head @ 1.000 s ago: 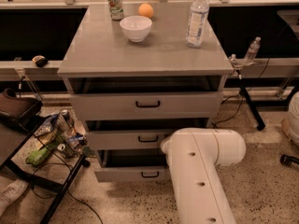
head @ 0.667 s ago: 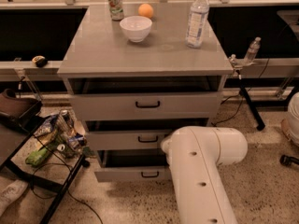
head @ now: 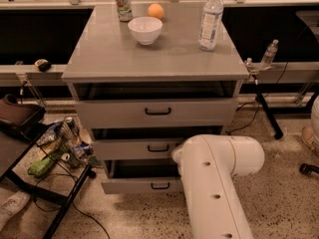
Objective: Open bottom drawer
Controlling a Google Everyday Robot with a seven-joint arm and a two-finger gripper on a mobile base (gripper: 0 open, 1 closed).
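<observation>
The grey cabinet [head: 154, 59] has three drawers. The bottom drawer [head: 134, 185] has the shortest front and a small black centre handle [head: 160, 185]. It stands pulled out a little, with a dark gap above its front panel. My white arm [head: 217, 183] rises from the lower edge and covers the drawer's right end. My gripper is hidden behind the arm's elbow, near the right part of the middle and bottom drawers.
The top drawer [head: 157, 111] and middle drawer [head: 137, 148] also stand slightly out. On the cabinet top are a white bowl [head: 145, 30], a can [head: 123, 4], an orange [head: 156, 10] and a water bottle [head: 211, 19]. A black stand with clutter [head: 60, 148] is at the left.
</observation>
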